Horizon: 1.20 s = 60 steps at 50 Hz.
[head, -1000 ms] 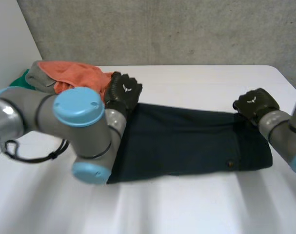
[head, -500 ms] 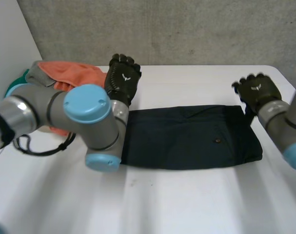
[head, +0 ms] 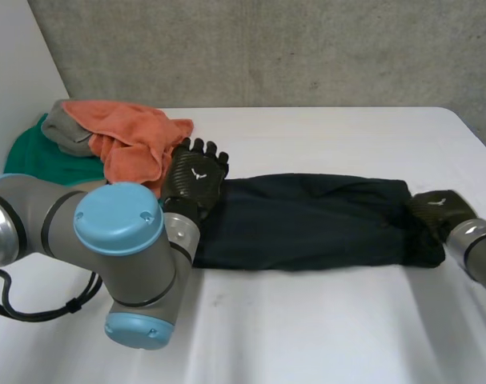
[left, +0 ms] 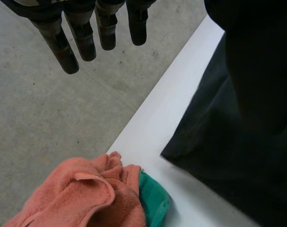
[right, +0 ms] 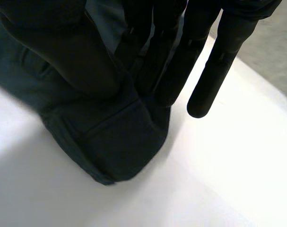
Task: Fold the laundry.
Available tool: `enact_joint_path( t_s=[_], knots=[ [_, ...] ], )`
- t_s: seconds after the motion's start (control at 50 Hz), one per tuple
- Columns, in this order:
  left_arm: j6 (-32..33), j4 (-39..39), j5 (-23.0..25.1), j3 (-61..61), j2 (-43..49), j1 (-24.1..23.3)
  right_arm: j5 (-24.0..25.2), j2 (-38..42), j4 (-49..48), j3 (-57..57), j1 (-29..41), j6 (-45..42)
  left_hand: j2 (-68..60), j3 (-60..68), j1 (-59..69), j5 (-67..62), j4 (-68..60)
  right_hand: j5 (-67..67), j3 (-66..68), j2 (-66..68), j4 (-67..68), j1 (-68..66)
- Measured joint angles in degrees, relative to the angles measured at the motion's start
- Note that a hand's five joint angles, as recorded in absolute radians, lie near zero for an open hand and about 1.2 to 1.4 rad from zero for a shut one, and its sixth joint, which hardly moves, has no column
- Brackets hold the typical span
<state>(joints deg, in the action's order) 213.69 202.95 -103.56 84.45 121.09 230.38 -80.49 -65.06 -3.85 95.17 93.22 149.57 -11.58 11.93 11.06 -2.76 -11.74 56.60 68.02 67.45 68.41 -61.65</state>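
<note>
Right fingers (right: 214, 61) pinch garment (head: 307, 224), left fingers (left: 84, 40) straight

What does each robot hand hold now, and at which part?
The right robot hand pinches the dark garment at its end; the left robot hand holds nothing, fingers straight.

The left arm (head: 58, 220) is thick grey tubing with round light-blue caps (head: 117, 218). The left robot hand (head: 193, 178) and right robot hand (head: 441, 206) are matte black, each with a small white mark on its back. The left one's fingers (left: 82, 40) are slim, segmented black rods.
</note>
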Motion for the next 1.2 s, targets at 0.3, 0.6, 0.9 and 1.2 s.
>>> enact_joint_path(
  t_s=[0.3, 0.6, 0.9, 1.2],
  knots=[
    [-0.2, -0.1, -0.2, 6.0, -8.8, 1.7, -3.5, -7.0, -2.1, -3.4, 7.7, -19.2, 0.0, 0.0, 0.0, 0.0, 0.0, 0.8, 0.0, 0.0, 0.1, -1.2],
    [-5.7, 0.0, -0.1, 11.8, -15.8, 5.4, 15.1, 2.5, -12.4, -1.5, 35.7, -29.7, 0.0, 0.0, 0.0, 0.0, 0.0, -30.7, -30.8, -31.8, -31.1, 27.5],
    [-9.9, -0.1, 1.1, 1.6, -12.5, 3.3, 15.1, -14.1, -11.4, 1.3, 19.8, 16.2, 0.0, 0.0, 0.0, 0.0, 0.0, -54.1, -56.2, -55.3, -56.5, 48.6],
    [-16.6, -15.5, 2.2, -19.0, 6.9, -6.5, 15.8, 0.0, 11.4, -17.3, 10.1, 24.9, 0.0, 0.0, 0.0, 0.0, 0.0, -54.1, -56.2, -55.3, -56.5, 48.6]
  ],
)
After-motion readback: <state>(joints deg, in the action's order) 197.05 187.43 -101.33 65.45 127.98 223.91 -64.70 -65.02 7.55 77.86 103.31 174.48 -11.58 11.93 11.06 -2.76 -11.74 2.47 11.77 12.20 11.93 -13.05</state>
